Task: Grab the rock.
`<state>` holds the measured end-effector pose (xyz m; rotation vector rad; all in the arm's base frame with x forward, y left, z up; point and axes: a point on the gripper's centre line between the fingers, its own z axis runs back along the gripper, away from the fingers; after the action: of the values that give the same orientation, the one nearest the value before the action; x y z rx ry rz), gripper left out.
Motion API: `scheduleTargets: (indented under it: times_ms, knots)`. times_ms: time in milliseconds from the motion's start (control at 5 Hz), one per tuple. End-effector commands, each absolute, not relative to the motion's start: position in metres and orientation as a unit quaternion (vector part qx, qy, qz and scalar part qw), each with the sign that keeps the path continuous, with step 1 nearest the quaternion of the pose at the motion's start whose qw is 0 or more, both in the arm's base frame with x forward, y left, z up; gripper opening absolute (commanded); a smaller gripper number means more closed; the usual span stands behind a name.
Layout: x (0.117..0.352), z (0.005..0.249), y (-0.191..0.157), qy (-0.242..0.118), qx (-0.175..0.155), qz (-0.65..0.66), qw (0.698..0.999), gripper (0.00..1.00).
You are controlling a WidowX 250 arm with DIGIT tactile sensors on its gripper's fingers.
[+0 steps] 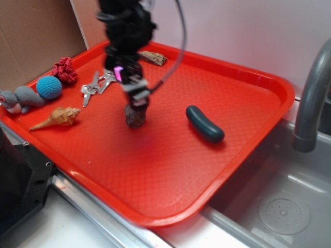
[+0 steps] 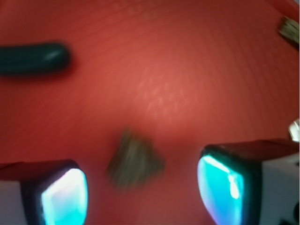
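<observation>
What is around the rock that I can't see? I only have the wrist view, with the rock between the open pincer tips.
Observer: A tan seashell lies on the red tray, well apart from the rock.
Operator: Anything else near it?
Observer: A bunch of keys lies beyond the seashell, toward the tray's back edge, also apart from the rock.
Operator: How low is the pincer?
Observer: The pincer is directly over the rock, with its tips about level with the rock's top.

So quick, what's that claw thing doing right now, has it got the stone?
Gripper: open, fingers either side of the rock with gaps showing, not yet holding it.
</observation>
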<state>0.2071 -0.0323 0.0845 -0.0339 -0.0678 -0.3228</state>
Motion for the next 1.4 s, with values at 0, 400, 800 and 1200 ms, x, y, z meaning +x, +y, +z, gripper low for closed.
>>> scheduleTargets:
  times_ms: [0, 400, 800, 1200]
  knots:
    - [0.199, 0.086, -0.022, -0.036, 0.0, -0.153, 0.988, 1.0]
    - [0.234, 0.044, -0.028, 0.001, -0.003, -0.173, 0.985, 1.0]
    - [0.235, 0.047, -0.032, -0.004, -0.009, -0.187, 0.982, 1.0]
    - [0.232, 0.057, -0.035, -0.019, -0.021, -0.181, 0.983, 1.0]
